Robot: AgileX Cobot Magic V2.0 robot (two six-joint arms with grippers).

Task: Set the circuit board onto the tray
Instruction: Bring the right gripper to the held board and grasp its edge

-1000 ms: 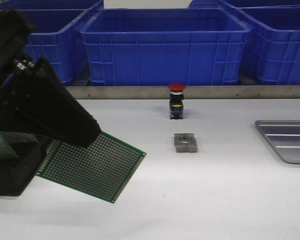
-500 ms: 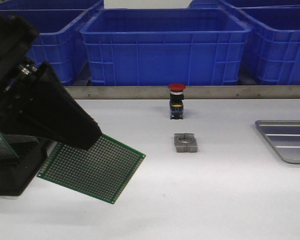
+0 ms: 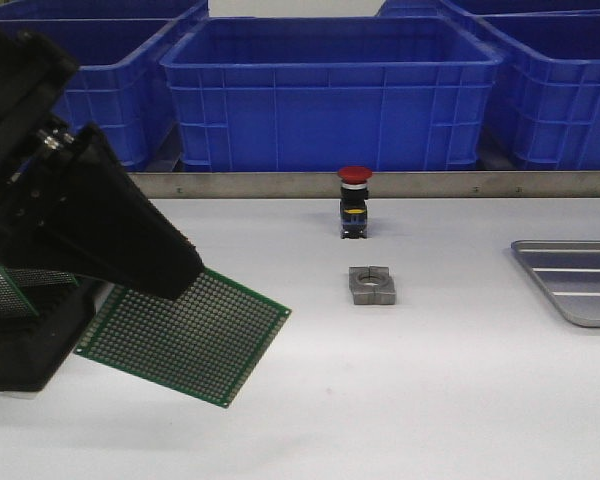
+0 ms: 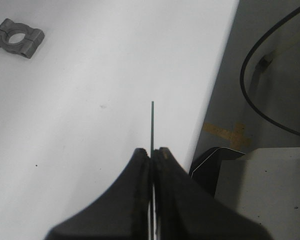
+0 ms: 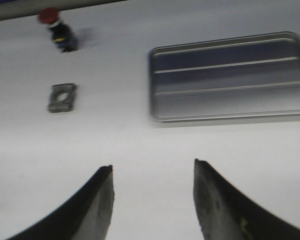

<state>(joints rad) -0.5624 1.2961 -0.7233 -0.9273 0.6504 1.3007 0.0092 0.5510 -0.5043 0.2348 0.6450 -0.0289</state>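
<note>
My left gripper (image 3: 170,280) is shut on a green perforated circuit board (image 3: 185,335) and holds it tilted just above the white table at the left. In the left wrist view the board shows edge-on (image 4: 152,125) between the closed fingers (image 4: 140,165). The silver-grey ribbed tray (image 3: 578,280) lies at the right edge of the table, far from the board; it shows whole in the right wrist view (image 5: 230,77). My right gripper (image 5: 152,170) is open and empty above bare table short of the tray; it is out of the front view.
A red-capped push button (image 3: 353,203) stands at mid-table and a grey metal clamp block (image 3: 371,285) lies in front of it. Big blue bins (image 3: 330,90) line the back behind a metal rail. A black slotted rack (image 3: 25,335) with another board sits at far left.
The board and left gripper shifted very slightly between one second ago and half a second ago, then held still. My right gripper moved, turned and opened.
</note>
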